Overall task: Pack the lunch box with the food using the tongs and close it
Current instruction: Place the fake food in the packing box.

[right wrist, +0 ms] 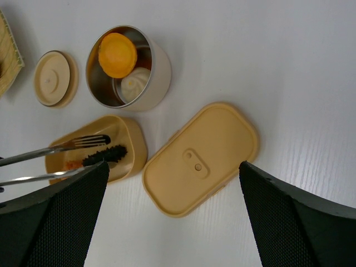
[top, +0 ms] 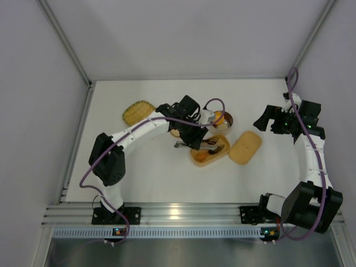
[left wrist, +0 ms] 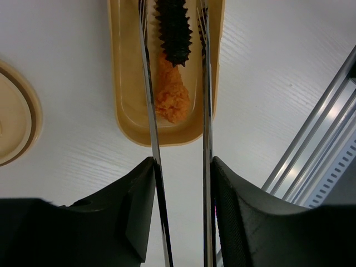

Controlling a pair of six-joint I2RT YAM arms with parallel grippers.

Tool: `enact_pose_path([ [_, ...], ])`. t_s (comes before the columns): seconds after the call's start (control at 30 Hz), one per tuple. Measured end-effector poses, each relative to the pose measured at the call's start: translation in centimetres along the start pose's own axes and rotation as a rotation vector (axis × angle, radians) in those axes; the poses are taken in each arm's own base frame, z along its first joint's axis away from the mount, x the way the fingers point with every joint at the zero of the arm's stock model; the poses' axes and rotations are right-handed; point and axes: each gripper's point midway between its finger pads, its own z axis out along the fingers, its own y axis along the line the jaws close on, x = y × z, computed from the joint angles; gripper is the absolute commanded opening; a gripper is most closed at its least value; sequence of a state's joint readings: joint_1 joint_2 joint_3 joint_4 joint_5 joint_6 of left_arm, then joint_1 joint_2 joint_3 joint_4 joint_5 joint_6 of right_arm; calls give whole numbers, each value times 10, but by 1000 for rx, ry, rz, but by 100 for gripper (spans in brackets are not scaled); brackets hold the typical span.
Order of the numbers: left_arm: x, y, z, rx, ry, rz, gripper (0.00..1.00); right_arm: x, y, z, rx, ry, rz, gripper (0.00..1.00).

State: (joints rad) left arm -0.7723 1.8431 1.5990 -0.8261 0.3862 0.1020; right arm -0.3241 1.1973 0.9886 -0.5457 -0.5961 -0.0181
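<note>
The tan lunch box (left wrist: 125, 111) lies open with a dark spiky piece of food (left wrist: 173, 30) and an orange crumbed piece (left wrist: 169, 97) inside. My left gripper (left wrist: 182, 167) holds the silver tongs (left wrist: 149, 100). The tongs' two arms reach into the box and stand spread on either side of the dark piece. In the top view this gripper (top: 192, 136) sits just left of the box (top: 201, 159). The flat lid (right wrist: 200, 158) lies on the table right of the box. My right gripper (right wrist: 172, 167) hovers open above the lid, holding nothing.
A round steel bowl (right wrist: 158, 69) behind the box holds an orange piece (right wrist: 117, 54) and a white bun (right wrist: 135, 86). Its round tan lid (right wrist: 53, 78) lies beside it. A woven yellow tray (top: 137, 112) sits at the back left. Walls close in on three sides.
</note>
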Motion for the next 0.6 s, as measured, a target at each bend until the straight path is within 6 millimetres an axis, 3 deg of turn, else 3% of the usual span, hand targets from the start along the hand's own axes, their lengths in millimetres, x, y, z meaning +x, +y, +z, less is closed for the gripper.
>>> enact_pose_path([
  [0.23, -11, 6, -4, -40, -28, 13, 52, 0, 0, 0, 0, 0, 0, 99],
  [0.37, -19, 5, -12, -48, -56, 22, 48, 0, 0, 0, 0, 0, 0, 99],
  [0.5, -26, 8, -34, -60, -108, 19, 48, 0, 0, 0, 0, 0, 0, 99],
  [0.6, -32, 25, -65, -92, -174, -11, 48, 0, 0, 0, 0, 0, 0, 99],
])
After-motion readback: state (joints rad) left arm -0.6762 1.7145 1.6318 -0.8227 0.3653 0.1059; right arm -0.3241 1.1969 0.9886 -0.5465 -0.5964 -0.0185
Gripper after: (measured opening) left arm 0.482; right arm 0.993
